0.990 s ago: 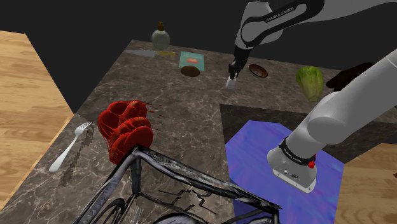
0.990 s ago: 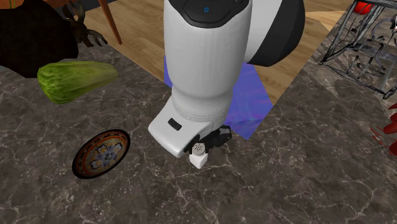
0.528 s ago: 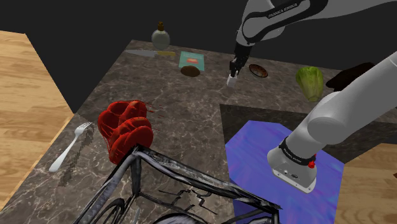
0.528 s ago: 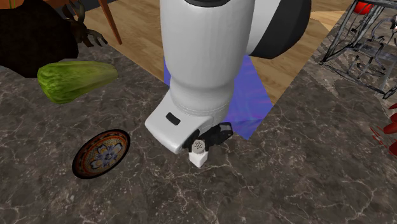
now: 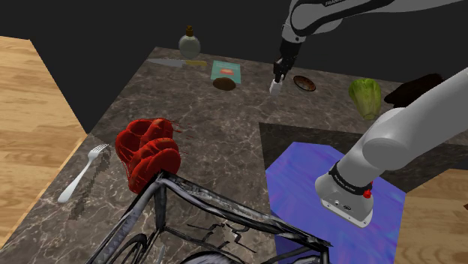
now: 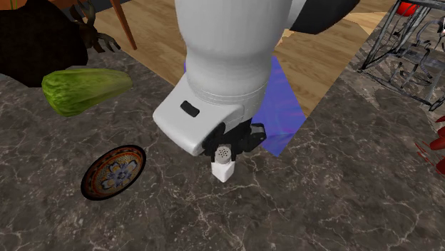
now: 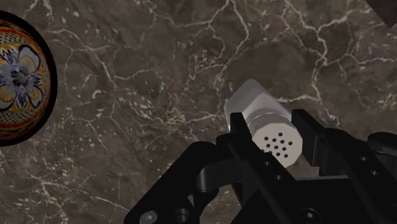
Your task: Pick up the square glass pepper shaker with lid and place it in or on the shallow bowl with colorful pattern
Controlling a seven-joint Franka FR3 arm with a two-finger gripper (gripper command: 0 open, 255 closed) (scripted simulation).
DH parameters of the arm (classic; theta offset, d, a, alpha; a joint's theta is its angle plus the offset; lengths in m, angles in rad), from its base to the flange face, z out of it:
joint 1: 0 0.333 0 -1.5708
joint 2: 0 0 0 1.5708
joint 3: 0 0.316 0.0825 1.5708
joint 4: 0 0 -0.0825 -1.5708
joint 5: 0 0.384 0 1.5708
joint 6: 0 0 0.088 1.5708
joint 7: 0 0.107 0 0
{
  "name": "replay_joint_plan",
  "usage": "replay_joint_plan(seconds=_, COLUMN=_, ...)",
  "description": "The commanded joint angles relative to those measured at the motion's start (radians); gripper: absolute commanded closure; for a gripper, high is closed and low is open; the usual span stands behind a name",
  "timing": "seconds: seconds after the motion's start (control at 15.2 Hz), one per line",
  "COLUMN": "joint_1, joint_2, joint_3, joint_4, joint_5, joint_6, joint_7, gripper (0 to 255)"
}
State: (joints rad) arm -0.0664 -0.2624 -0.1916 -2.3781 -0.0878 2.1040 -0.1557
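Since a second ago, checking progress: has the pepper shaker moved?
Yes. In the shoulder view the shaker, in the claw, rose, drawing level with the patterned bowl.

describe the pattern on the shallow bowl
The bowl: blue and white flower on orange, dark rim; wrist view shows it best.

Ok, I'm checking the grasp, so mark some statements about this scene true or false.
The black two-finger hand clasps the white square shaker with a perforated lid. True.
The shaker sits in the shallow colourfully patterned bowl. False: it is in the hand, apart from the bowl.
A green leafy vegetable lies on the dark marble counter. True.
The pale fork lies in the bowl. False: it lies by the counter's edge.
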Motion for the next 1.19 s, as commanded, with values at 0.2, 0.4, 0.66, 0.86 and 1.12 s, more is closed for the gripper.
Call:
replay_joint_plan(seconds=0.2, joint_1=0.000, joint_2=-0.025, joint_3=0.003, joint_4=0.047, joint_5=-0.001, joint_6=-0.072, joint_7=-0.001, gripper=255)
replay_joint_plan(seconds=0.4, joint_1=0.000, joint_2=-0.037, joint_3=0.005, joint_4=0.076, joint_5=-0.001, joint_6=-0.114, joint_7=-0.002, gripper=255)
replay_joint_plan(seconds=0.66, joint_1=0.001, joint_2=-0.051, joint_3=0.008, joint_4=0.118, joint_5=0.000, joint_6=-0.169, joint_7=-0.002, gripper=255)
replay_joint_plan(seconds=0.86, joint_1=-0.019, joint_2=-0.043, joint_3=-0.025, joint_4=0.137, joint_5=-0.010, joint_6=-0.178, joint_7=-0.051, gripper=255)
replay_joint_plan(seconds=1.12, joint_1=-0.057, joint_2=-0.016, joint_3=-0.090, joint_4=0.187, joint_5=-0.023, joint_6=-0.194, joint_7=-0.151, gripper=255)
